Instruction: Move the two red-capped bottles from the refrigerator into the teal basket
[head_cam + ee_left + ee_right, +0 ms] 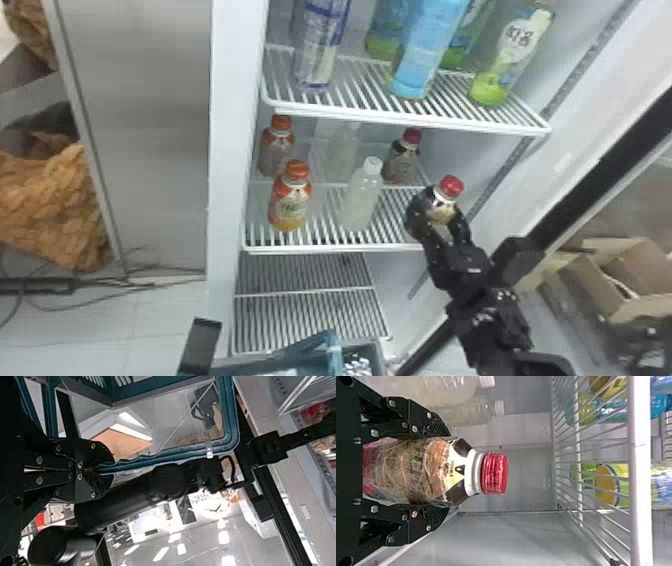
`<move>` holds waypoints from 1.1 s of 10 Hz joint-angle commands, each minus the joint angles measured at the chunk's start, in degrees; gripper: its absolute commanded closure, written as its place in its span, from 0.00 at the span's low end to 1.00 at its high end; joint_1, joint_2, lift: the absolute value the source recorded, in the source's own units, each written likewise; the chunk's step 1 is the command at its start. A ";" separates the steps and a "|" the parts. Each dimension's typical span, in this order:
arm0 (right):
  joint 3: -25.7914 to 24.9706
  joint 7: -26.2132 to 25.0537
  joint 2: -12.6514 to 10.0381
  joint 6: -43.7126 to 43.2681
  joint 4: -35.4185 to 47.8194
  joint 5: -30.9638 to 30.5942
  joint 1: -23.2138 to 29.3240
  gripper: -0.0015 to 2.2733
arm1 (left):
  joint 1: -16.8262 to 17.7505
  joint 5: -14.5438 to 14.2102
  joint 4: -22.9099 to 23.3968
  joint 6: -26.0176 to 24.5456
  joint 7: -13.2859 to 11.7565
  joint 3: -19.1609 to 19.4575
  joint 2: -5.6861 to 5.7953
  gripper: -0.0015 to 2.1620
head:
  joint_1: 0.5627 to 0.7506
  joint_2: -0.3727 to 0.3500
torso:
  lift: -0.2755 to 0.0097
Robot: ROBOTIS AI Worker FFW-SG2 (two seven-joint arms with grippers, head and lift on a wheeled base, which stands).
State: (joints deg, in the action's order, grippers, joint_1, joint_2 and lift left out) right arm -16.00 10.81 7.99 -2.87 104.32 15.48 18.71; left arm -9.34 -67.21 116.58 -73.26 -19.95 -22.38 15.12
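In the head view, my right gripper (439, 215) is around a red-capped bottle (451, 187) at the right front of the middle shelf. Both fingers press its sides, and the red cap (495, 473) sticks out beyond my right gripper (440, 471). Whether the base touches the shelf is hidden. Another red-capped bottle (403, 159) stands farther back on that shelf. The teal basket (305, 357) shows at the bottom edge, beside part of my left gripper (201, 342). My left gripper (95, 469) is shut on nothing, near the rim of the teal basket (178, 455).
Two orange-capped bottles (291, 202) and pale white-capped bottles (361, 200) share the middle shelf. Taller bottles stand on the upper shelf (400, 115), above the right gripper. The refrigerator's side wall (505, 200) rises close to the right arm. Lower wire racks (305, 310) lie behind the basket.
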 commanded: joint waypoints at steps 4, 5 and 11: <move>-0.11 0.44 -0.17 7.50 13.60 5.54 9.97 0.29 | 0.06 0.02 -0.07 0.14 0.00 0.10 0.00 0.53 | 0.70 0.03 | 0.17; -0.34 1.23 -0.17 9.47 15.71 6.46 11.52 0.29 | 0.06 0.02 -0.07 0.14 0.00 0.21 0.00 0.53 | 0.70 0.03 | 0.17; -1.37 5.98 -0.43 18.61 24.99 9.54 20.10 0.29 | -0.08 0.94 -0.91 1.83 0.00 0.78 -0.18 0.53 | 0.70 0.03 | 0.17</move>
State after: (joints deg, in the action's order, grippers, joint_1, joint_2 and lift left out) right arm -17.28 16.42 7.66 15.22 128.71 25.03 37.94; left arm -9.42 -66.22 115.84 -71.67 -19.95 -21.61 14.96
